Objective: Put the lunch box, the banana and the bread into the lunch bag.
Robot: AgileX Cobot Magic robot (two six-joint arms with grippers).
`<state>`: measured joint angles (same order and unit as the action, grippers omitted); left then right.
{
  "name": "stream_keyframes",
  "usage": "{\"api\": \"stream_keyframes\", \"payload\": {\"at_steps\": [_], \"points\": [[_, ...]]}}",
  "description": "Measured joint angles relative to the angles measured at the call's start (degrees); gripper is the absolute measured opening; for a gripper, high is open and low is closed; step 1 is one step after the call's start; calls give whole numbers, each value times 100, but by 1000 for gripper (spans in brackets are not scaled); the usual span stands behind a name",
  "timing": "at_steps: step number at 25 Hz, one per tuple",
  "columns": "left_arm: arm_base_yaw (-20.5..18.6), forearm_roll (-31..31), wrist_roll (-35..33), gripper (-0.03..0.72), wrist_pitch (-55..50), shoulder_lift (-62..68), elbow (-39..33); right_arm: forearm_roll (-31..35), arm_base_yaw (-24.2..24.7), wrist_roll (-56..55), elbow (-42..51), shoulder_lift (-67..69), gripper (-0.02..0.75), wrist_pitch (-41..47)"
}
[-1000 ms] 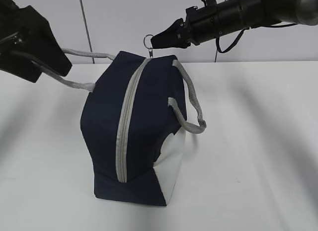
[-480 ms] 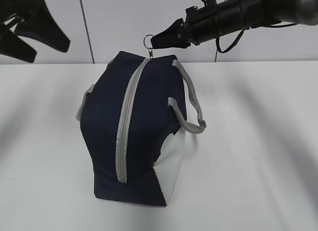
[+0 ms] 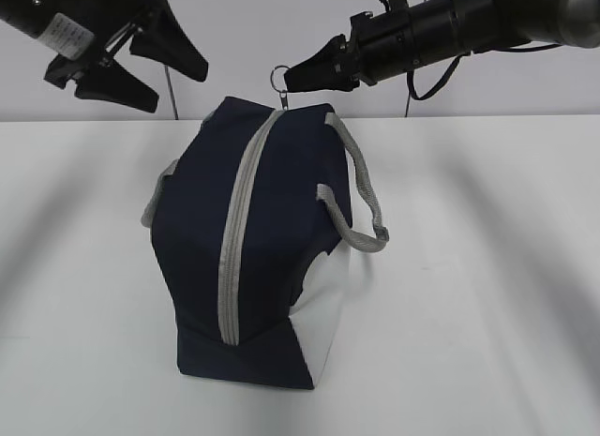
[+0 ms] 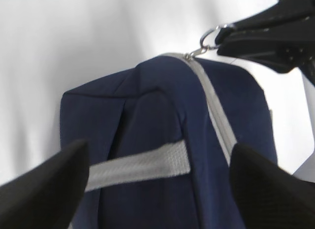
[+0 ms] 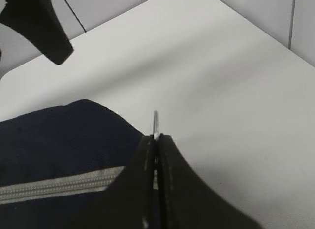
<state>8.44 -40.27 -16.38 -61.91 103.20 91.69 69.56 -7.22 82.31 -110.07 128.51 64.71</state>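
Right gripper (image 3: 292, 78) pinched on the zipper ring pull (image 3: 279, 77); left gripper (image 3: 159, 75) spread wide and empty above the lunch bag (image 3: 253, 239).

The lunch bag stands upright on the white table (image 3: 487, 267), its grey zipper (image 3: 234, 230) closed along the full visible length. The right gripper's jaws are pressed together on the ring pull at the bag's far top end. The left gripper hangs over the near-left handle (image 4: 140, 165), gripping nothing. The lunch box, banana and bread are not in view, and whether they are inside cannot be determined. Judged status: either opening has not begun and all three items remain to be loaded, or the bag is already packed and zipped.
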Motion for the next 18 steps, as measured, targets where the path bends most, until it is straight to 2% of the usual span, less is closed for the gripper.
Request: {"api": "stream_keyframes", "payload": {"at_steps": [8, 14, 18], "points": [[6, -444, 138, 574, -351, 1093, 1236, 0, 0, 0, 0, 0, -16, 0], [221, -506, 236, 570, -418, 1452, 1345, 0, 0, 0, 0, 0, -16, -11], [397, -594, 238, 529, -425, 1597, 1345, -11, 0, 0, 0, 0, -16, -34]]}}
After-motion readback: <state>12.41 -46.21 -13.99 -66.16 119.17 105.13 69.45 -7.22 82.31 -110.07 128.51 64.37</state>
